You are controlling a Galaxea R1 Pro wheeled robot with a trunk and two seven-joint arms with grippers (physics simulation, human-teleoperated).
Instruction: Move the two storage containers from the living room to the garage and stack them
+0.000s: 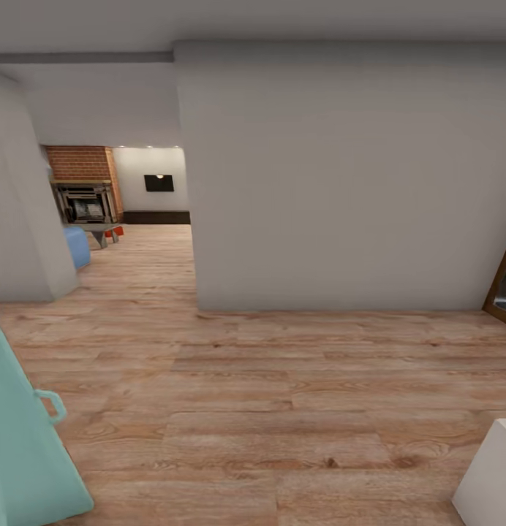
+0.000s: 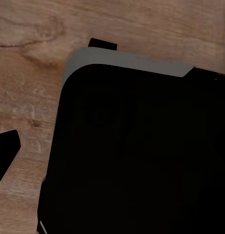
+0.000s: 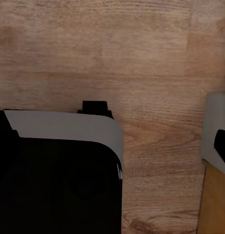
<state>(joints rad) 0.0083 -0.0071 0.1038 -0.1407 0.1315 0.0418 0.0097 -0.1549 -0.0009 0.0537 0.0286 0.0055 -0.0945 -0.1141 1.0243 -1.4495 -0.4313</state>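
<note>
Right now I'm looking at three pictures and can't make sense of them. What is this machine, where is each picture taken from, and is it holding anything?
It is a wheeled robot with two arms, rendered in a computer simulation. The big picture comes from a camera on its head, looking forward and down a hallway with a light wood plank floor and a white wall ahead. Through the opening on the left you can glimpse the living room: a red brick fireplace, a bit of blue sofa and something small and red-orange, too far off to identify. A pale teal object with a handle stands at the near left. The two smaller pictures come from cameras on each wrist, pointing down at the floor past dark parts of the robot. I cannot tell whether its fingers hold anything.
</note>
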